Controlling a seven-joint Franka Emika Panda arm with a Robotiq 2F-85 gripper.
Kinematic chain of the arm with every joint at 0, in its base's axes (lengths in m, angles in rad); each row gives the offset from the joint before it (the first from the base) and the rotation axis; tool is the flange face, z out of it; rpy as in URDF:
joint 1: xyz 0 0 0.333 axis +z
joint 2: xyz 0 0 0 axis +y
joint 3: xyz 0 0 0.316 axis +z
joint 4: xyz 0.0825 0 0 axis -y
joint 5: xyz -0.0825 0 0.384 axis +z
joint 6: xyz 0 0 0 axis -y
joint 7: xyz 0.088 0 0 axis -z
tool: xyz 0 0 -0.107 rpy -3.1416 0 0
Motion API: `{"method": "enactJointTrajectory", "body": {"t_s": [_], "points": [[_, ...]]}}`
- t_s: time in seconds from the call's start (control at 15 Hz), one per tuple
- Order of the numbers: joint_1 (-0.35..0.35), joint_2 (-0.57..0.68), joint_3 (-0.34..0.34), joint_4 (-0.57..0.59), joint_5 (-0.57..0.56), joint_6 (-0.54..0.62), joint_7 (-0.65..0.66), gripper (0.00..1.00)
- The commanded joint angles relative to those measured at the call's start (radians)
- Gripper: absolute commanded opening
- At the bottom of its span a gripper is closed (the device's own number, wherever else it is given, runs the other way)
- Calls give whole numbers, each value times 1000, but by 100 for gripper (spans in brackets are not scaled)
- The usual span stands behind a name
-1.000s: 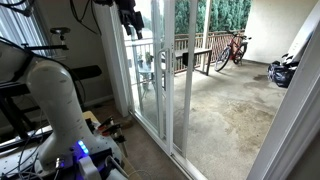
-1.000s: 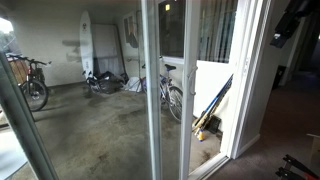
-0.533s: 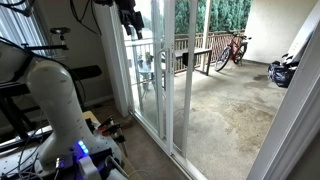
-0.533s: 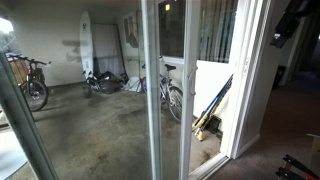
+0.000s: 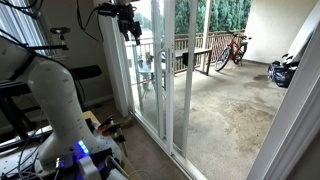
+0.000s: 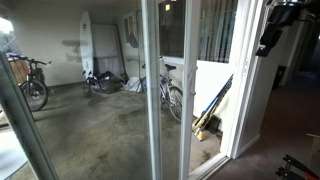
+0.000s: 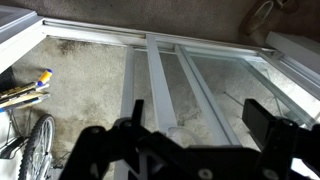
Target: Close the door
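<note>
The sliding glass door (image 5: 187, 90) with its narrow white frame stands slid back over the fixed panel, leaving a wide opening onto the patio. It also shows in an exterior view (image 6: 152, 100). My gripper (image 5: 128, 22) hangs high up inside the room, near the top of the glass panels and apart from the door's frame; it shows at the upper right in an exterior view (image 6: 271, 30). In the wrist view the gripper (image 7: 195, 130) is open and empty, looking down along the white door frames (image 7: 158, 90) to the floor track.
The white door jamb (image 5: 285, 120) bounds the opening at the far side. A bicycle (image 6: 172, 92) and a blue-handled tool (image 6: 212, 108) lean just outside the glass. A surfboard (image 6: 87, 45) and another bike (image 5: 232, 48) stand on the patio. An exercise bench (image 5: 85, 73) is indoors.
My gripper has dropped a little and shifted sideways toward the door frames. The door has not moved.
</note>
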Motion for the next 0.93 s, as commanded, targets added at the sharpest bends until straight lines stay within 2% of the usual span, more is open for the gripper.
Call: {"method": "enactJointTrajectory", "body": {"t_s": [0.0, 0.53, 0.87], "points": [[18, 130, 32, 42, 29, 82, 27, 100], [1, 367, -37, 269, 66, 43, 34, 100], [12, 552, -26, 403, 164, 97, 60, 100]]}}
